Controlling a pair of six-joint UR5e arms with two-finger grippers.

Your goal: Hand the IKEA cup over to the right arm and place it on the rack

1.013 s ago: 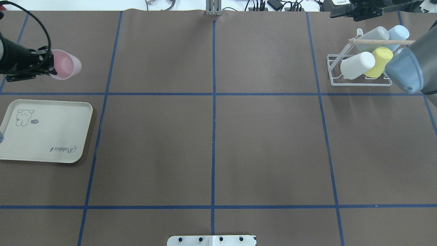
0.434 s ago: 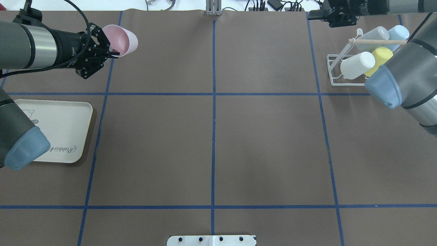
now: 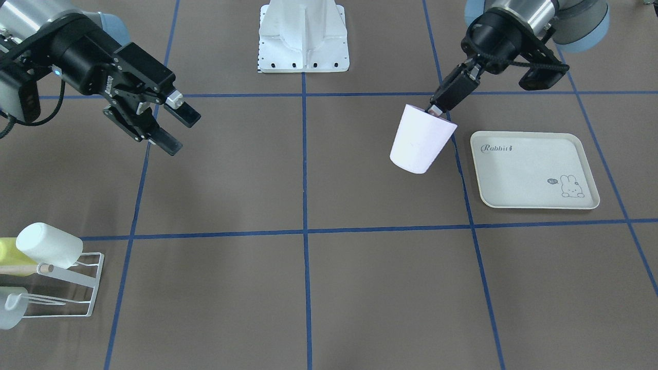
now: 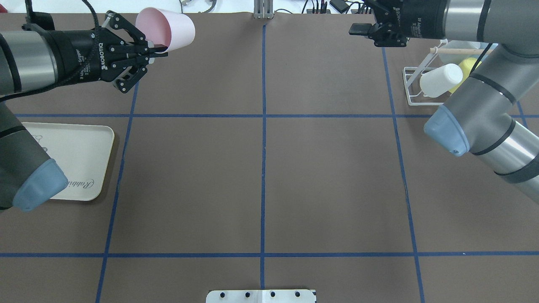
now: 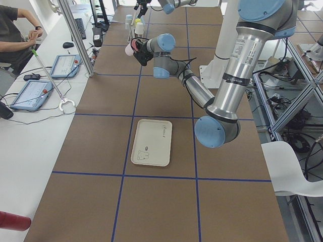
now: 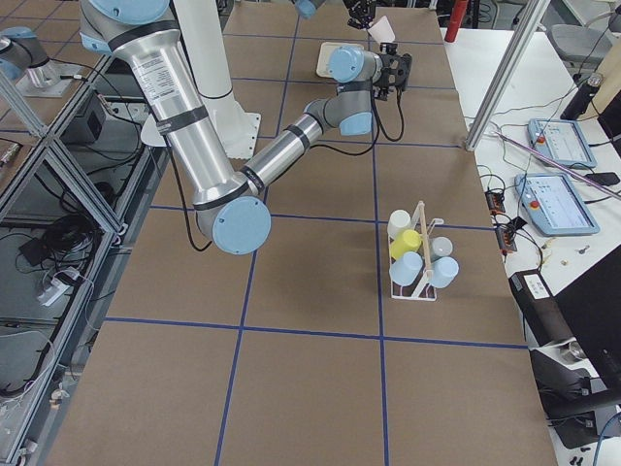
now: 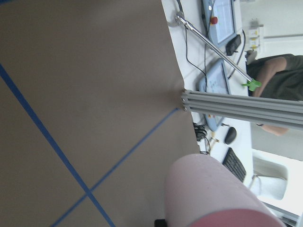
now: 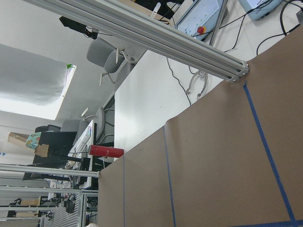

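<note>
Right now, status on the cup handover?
Left pincer shut on pink cup, airborne. Right pincer open, empty, well apart. Nothing between them; rack holds cups.

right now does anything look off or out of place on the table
Nothing stands out. The pink cup hangs tilted, off the table, pinched at its rim by the left tool; the right tool is open and apart from it. The cups on the rack lean on its pegs, and the tray lies flat.

Robotics lab, shown by a table (image 4: 332,176) gridded in blue tape (image 4: 263,168), aluminium framing (image 7: 236,108), teach pendants (image 5: 31,94), a person (image 5: 12,25) seated alongside.
</note>
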